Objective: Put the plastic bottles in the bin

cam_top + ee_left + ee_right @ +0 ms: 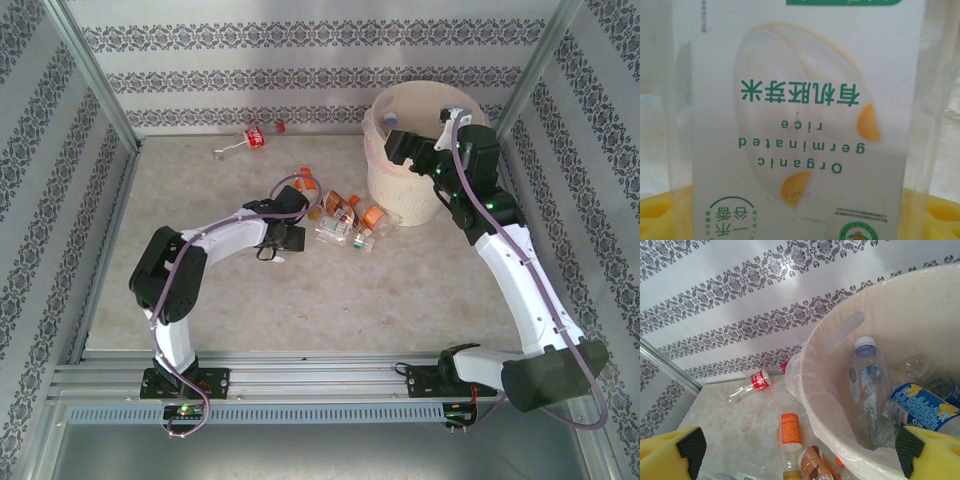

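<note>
The bin (398, 192) stands at the back right, and its rim (815, 390) is close below my right gripper (797, 447). This gripper (398, 150) is open and holds nothing. Inside the bin lie a clear white-capped bottle (867, 375) and a blue-labelled bottle (920, 402). My left gripper (290, 238) is low at a cluster of bottles in mid-table. A clear bottle with a white "Organic germinated rice" label (805, 125) sits right up against the camera, between the wide-apart yellow fingers (660, 217). This gripper (800, 220) is closing.
Orange-labelled bottles (345, 205) lie between the left gripper and the bin, one of them (790, 430) beside a brown-labelled one (812, 465). A red-labelled bottle (250, 138) lies alone by the back wall. Patterned walls and metal posts enclose the table.
</note>
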Robot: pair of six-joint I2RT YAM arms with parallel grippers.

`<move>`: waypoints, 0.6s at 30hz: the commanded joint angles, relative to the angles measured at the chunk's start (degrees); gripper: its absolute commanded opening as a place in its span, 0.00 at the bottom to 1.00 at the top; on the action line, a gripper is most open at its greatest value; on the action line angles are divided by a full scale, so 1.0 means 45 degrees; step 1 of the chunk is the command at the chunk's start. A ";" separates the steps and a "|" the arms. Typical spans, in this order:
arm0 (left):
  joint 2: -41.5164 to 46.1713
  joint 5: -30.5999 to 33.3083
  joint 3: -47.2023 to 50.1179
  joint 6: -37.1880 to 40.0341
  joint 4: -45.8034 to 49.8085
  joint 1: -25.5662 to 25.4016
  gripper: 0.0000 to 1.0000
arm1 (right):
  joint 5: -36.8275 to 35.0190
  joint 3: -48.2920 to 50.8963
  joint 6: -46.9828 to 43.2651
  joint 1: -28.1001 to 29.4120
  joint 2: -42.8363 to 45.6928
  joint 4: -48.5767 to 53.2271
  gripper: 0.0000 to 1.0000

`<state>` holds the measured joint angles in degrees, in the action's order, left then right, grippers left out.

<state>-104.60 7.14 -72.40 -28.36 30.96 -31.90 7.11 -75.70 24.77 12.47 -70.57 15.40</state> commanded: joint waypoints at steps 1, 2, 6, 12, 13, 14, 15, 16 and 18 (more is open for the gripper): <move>0.1283 0.0061 0.0309 0.0995 -0.1038 -0.0100 0.75 | 0.0195 0.0084 0.0449 0.0228 -0.0175 -0.0633 0.98; 0.1582 -0.0016 0.0403 0.1142 -0.1213 -0.0112 0.74 | 0.0231 0.0084 0.0516 0.0278 -0.0231 -0.0686 0.98; 0.2882 -0.0555 0.0913 0.1706 -0.2268 -0.0114 0.70 | 0.0514 -0.0027 0.0608 0.0505 -0.0518 -0.0710 0.98; 0.4434 -0.1243 0.1304 0.2474 -0.3780 -0.0223 0.63 | 0.1478 -0.0378 0.0702 0.0753 -0.1162 -0.0648 0.98; 0.4604 -0.1287 0.1324 0.2614 -0.3976 -0.0288 0.63 | 0.1729 -0.0432 0.0669 0.0764 -0.1321 -0.0634 0.98; 0.4781 -0.1400 0.1333 0.2786 -0.4196 -0.0340 0.62 | 0.2091 -0.0499 0.0668 0.0783 -0.1542 -0.0636 0.98; 0.4918 -0.1563 0.1324 0.2969 -0.4396 -0.0398 0.61 | 0.2482 -0.0585 0.0688 0.0803 -0.1765 -0.0640 0.98; 0.5040 -0.1664 0.1320 0.3117 -0.4562 -0.0457 0.59 | 0.2828 -0.0674 0.0724 0.0832 -0.1962 -0.0600 0.98; 0.5268 -0.1841 0.1284 0.3414 -0.4868 -0.0591 0.55 | 0.3706 -0.0950 0.0809 0.0917 -0.2437 -0.0538 0.98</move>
<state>-83.00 1.10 -67.07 -16.95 14.79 -33.10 16.69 -77.49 27.31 15.64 -79.22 13.45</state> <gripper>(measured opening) 0.778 0.980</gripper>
